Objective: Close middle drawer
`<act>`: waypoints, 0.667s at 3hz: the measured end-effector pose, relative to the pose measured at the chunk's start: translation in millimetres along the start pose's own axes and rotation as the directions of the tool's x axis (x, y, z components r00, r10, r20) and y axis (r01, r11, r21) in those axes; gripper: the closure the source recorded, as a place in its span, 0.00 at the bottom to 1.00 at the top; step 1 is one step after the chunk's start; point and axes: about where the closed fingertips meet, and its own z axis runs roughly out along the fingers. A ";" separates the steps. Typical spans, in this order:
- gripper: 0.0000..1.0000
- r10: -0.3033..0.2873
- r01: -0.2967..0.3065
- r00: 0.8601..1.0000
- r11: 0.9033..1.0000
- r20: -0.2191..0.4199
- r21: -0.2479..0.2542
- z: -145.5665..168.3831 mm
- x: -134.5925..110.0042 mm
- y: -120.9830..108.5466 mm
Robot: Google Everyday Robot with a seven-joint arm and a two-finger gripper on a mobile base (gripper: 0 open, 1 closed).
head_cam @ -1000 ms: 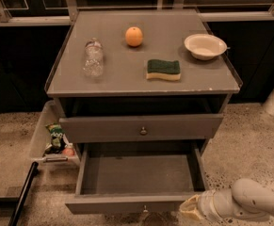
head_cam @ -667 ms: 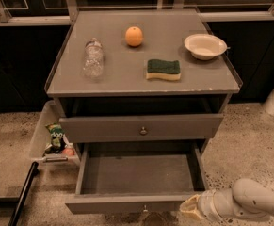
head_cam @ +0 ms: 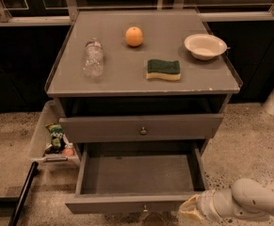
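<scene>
The middle drawer is a grey drawer pulled far out at the bottom of the view, its inside bare and its small round knob on the front edge. My gripper sits low at the right end of that drawer's front, at the tip of my white arm, which comes in from the lower right. The grey drawer front above, with its own knob, is only slightly out. The lowest drawer is hidden.
On the cabinet top are a clear plastic bottle lying down, an orange, a green-and-yellow sponge and a white bowl. A clear bin with snack packs stands at the left. A black pole lies lower left.
</scene>
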 end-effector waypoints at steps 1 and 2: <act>0.12 0.000 0.000 1.000 1.000 0.000 0.000 0.0 0.0 0.0; 0.00 -0.030 0.030 0.999 0.999 -0.014 0.010 2.1 -3.2 0.1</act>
